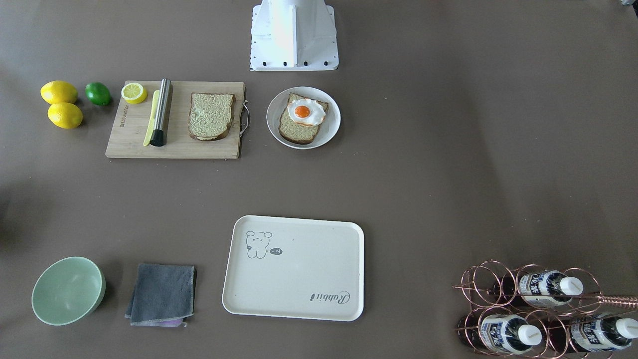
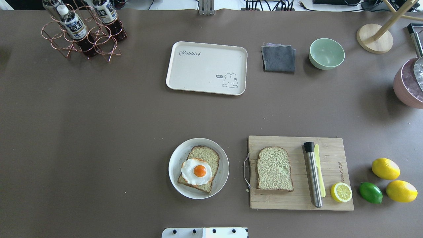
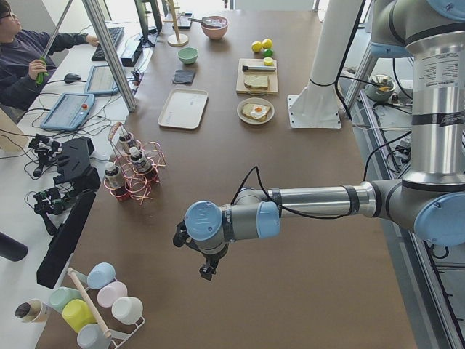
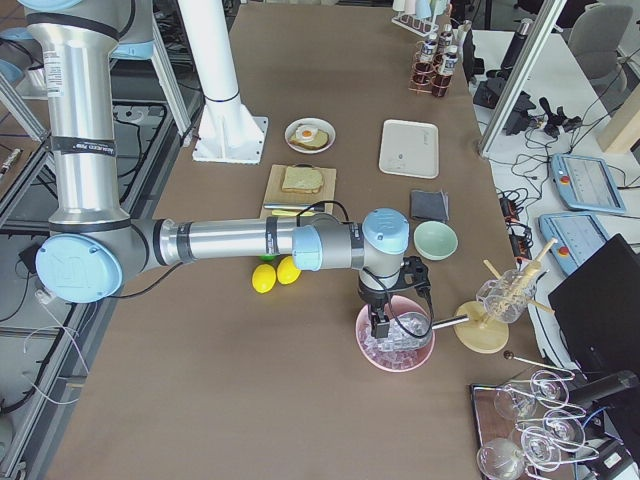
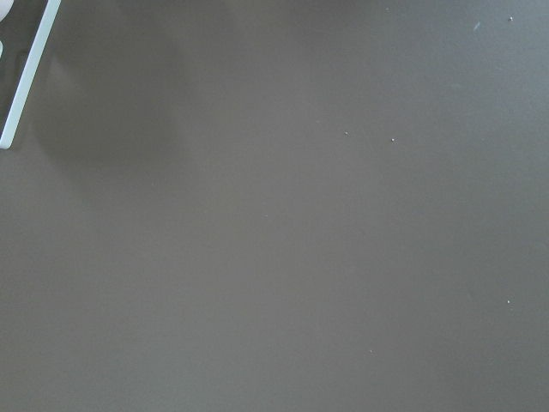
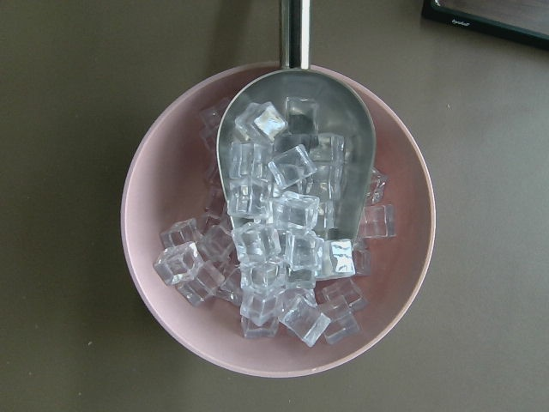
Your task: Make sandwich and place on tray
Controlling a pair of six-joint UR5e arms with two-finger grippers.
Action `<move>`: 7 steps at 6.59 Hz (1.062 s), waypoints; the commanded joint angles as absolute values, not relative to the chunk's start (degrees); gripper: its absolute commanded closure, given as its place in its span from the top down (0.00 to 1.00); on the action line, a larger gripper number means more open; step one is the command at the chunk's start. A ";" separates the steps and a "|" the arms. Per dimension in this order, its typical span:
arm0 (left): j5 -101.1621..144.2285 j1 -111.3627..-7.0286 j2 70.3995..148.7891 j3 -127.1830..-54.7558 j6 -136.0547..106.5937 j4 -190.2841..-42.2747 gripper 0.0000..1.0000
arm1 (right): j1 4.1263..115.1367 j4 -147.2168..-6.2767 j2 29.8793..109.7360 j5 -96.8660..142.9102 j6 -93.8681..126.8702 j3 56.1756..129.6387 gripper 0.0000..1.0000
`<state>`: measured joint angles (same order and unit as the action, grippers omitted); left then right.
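Step in hand: assembly is judged not yet begun; the sandwich lies in two parts, and neither arm is near them.
Base slice: a square slice of pale greenish-tan bread with a brown crust [image 2: 206,153] is laid on a round white plate [image 2: 174,162], with a white fried egg with an orange yolk [image 2: 196,171] resting on top of it.
Second slice: a matching brown-crusted slice [image 2: 274,168] is laid flat on a rectangular wooden cutting board [image 2: 297,198], just beside the plate on the robot's right.
Tray: the cream-white rounded-rectangle plastic tray [image 2: 198,69] is set across the table, well apart from the plate; no part of the sandwich is on it.
Left gripper [image 3: 207,273]: hung over plain brown table, far from the food; whether its fingers are apart or together cannot be told.
Right gripper [image 4: 380,325]: held above a pink bowl [image 6: 146,215] of clear ice cubes; its finger state cannot be told either.
Next move: the second slice is judged to need lifting by its crust edges and laying squarely over the egg, with the right arm brought across first.
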<state>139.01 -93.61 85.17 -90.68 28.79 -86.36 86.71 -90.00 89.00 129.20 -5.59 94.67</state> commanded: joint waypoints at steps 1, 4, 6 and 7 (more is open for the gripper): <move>138.96 -93.60 85.08 -90.52 28.92 -86.57 0.97 | 86.14 -89.22 88.77 129.37 -5.45 94.48 1.00; 138.96 -93.69 85.08 -91.49 28.74 -86.75 0.97 | 85.26 -89.12 88.51 129.99 -5.45 96.06 1.00; 139.04 -93.78 85.34 -92.19 28.91 -86.84 0.97 | 85.25 -89.03 88.59 129.90 -5.54 96.33 1.00; 139.04 -93.78 85.08 -93.59 28.83 -86.75 0.97 | 85.25 -89.03 88.51 129.90 -5.54 96.24 1.00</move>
<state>139.03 -93.76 85.18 -92.37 28.83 -86.80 85.28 -89.06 88.57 129.91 -5.53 96.24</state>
